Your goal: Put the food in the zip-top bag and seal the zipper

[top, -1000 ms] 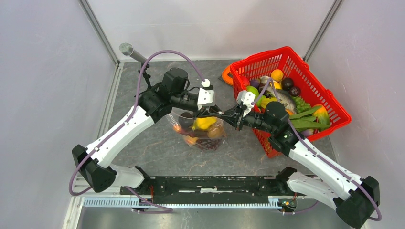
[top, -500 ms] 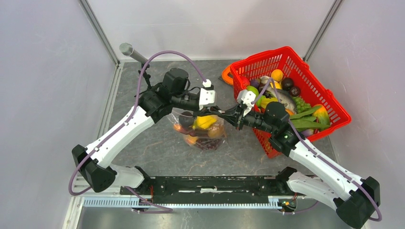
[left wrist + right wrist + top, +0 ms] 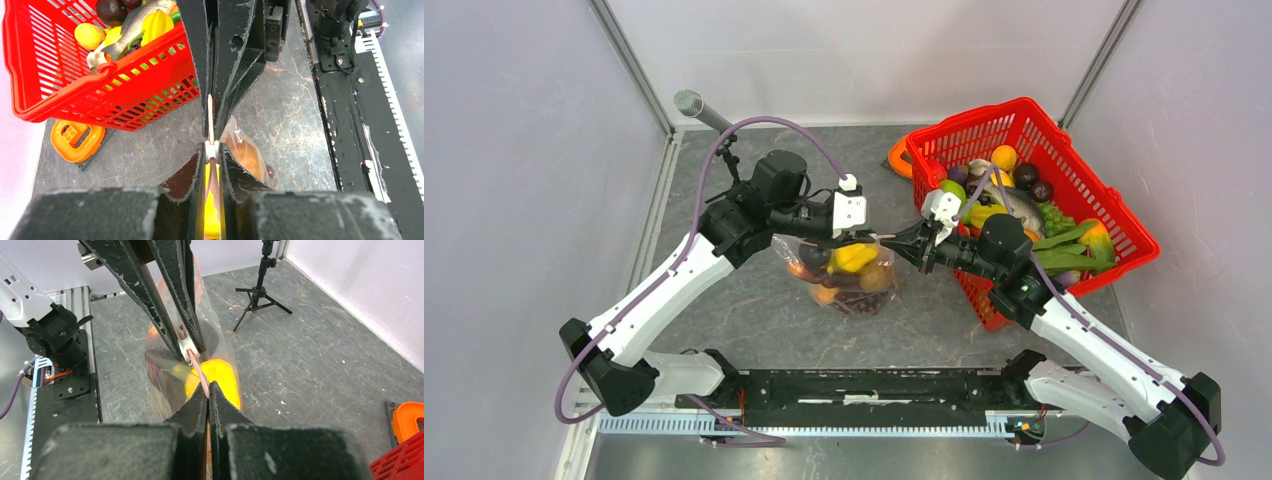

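The zip-top bag [image 3: 849, 285] hangs between both grippers over the table's middle, holding food: a yellow piece [image 3: 852, 257], a dark purple one and orange ones. My left gripper [image 3: 856, 233] is shut on the zipper [image 3: 210, 117] at its white slider [image 3: 211, 149]. My right gripper [image 3: 904, 243] is shut on the pink strip's other end [image 3: 199, 371]. In the right wrist view the left gripper's fingers [image 3: 150, 295] pinch the slider [image 3: 187, 344] just ahead of my right gripper [image 3: 209, 386]. The bag [image 3: 165, 370] bulges below, with the yellow piece [image 3: 225, 375] inside.
A red mesh basket [image 3: 1114, 215] with more toy food stands at the right, close to the right arm; it also shows in the left wrist view [image 3: 100, 75]. A flat orange ring-shaped object [image 3: 898, 158] lies at its left. A black tripod [image 3: 260, 290] stands at the back left.
My left gripper has slid a little to the left along the zipper, away from the right gripper, and its arm has swung left. The right gripper has held its place.
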Tool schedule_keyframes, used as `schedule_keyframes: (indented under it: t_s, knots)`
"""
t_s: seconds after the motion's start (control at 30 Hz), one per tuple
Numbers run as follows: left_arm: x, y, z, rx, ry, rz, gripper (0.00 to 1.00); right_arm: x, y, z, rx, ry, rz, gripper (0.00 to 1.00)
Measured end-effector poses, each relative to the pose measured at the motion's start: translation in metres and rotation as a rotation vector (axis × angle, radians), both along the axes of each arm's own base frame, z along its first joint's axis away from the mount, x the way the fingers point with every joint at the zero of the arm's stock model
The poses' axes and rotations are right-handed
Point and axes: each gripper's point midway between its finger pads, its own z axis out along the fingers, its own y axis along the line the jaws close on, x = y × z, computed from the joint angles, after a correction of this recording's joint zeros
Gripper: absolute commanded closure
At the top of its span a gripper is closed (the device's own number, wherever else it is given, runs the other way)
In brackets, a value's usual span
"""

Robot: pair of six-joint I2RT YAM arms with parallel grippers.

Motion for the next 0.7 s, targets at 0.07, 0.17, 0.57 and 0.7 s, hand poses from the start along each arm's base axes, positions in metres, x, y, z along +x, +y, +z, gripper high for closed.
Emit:
schedule_keyframes:
  t_s: [0.07, 0.17, 0.57, 0.7]
  knots:
    - [-0.002, 0.000, 0.000, -0.003, 0.003, -0.005, 0.98, -0.001, 0.001, 0.000, -0.004, -0.009, 0.011, 0.71]
    - [-0.004, 0.000, 0.000, -0.006, 0.016, -0.013, 0.98, -0.002, 0.001, 0.000, -0.013, -0.028, 0.023, 0.55]
    - [-0.011, -0.002, 0.001, -0.021, 0.039, -0.046, 0.98, 0.001, 0.013, 0.009, -0.086, -0.141, 0.115, 0.68]
    - [-0.008, -0.002, 0.002, -0.023, 0.031, -0.037, 0.98, 0.000, 0.016, 0.006, -0.113, -0.148, 0.144, 0.82]
